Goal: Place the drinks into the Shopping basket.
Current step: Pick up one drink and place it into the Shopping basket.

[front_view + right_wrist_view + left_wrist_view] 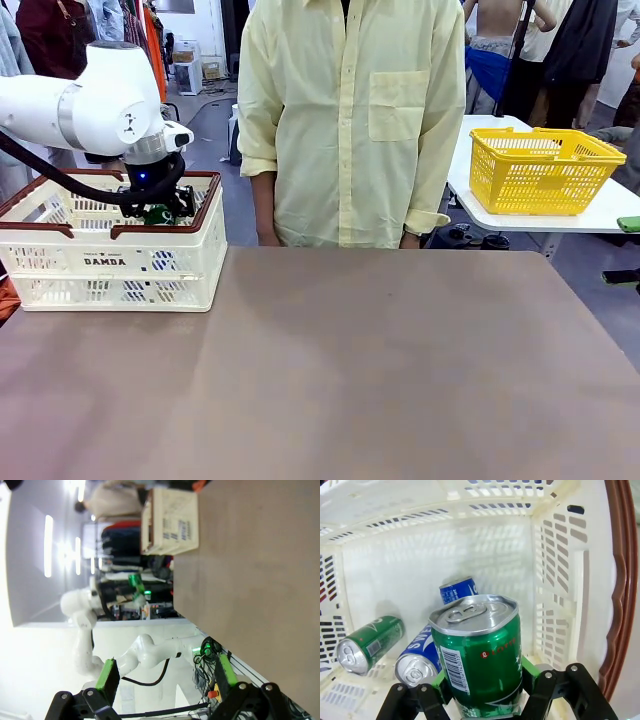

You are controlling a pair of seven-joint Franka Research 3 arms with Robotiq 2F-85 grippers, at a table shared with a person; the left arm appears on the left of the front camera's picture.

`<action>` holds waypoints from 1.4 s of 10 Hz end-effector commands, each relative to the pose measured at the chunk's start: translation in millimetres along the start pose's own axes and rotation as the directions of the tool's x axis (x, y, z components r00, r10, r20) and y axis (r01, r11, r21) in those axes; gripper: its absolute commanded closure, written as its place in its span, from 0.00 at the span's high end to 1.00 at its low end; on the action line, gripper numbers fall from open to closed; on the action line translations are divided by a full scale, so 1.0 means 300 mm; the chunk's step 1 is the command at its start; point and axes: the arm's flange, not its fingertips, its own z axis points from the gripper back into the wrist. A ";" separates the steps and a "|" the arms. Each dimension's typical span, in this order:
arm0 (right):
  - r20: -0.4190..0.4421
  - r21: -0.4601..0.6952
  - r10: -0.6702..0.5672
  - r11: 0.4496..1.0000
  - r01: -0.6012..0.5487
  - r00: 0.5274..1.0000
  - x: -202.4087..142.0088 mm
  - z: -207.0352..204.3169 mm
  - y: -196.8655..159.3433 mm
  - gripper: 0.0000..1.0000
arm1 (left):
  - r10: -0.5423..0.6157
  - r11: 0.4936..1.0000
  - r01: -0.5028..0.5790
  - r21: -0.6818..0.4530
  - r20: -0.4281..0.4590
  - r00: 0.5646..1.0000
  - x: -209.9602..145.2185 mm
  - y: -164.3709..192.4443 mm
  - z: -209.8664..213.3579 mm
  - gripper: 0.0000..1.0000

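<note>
From the front, the left pincer (pixel 158 208) hangs inside the Shopping basket (pixel 60 262) at the table's (pixel 400 360) left far corner, a bit of green between its fingers. The left wrist view shows more: it grips an upright green can (pixel 480 655), above another green can (pixel 367 642) and two blue cans (pixel 420 655) lying on the basket floor. The right pincer (pixel 165 682) is spread wide, holding nothing.

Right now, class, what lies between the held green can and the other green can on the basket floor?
A blue can on its side, seen in the left wrist view.
</note>
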 end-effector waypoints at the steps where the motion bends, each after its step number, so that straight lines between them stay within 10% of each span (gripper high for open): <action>1: 0.001 -0.003 -0.019 1.000 0.019 1.000 -0.001 0.001 0.015 1.00 | -0.006 1.000 0.006 0.001 0.010 1.000 0.002 0.009 0.022 0.00; 10: 0.001 -0.003 -0.019 1.000 0.019 1.000 -0.001 0.001 0.015 1.00 | 0.048 0.996 -0.043 0.074 -0.074 0.996 0.039 0.005 -0.162 0.00; 12: 0.001 -0.003 -0.019 1.000 0.019 1.000 -0.001 0.001 0.015 1.00 | 0.050 0.997 -0.045 0.067 -0.075 0.996 0.036 0.014 -0.157 1.00; 14: 0.001 -0.003 -0.019 1.000 0.019 1.000 -0.001 0.001 0.015 1.00 | 0.050 0.997 -0.045 0.066 -0.072 0.996 0.040 0.012 -0.145 1.00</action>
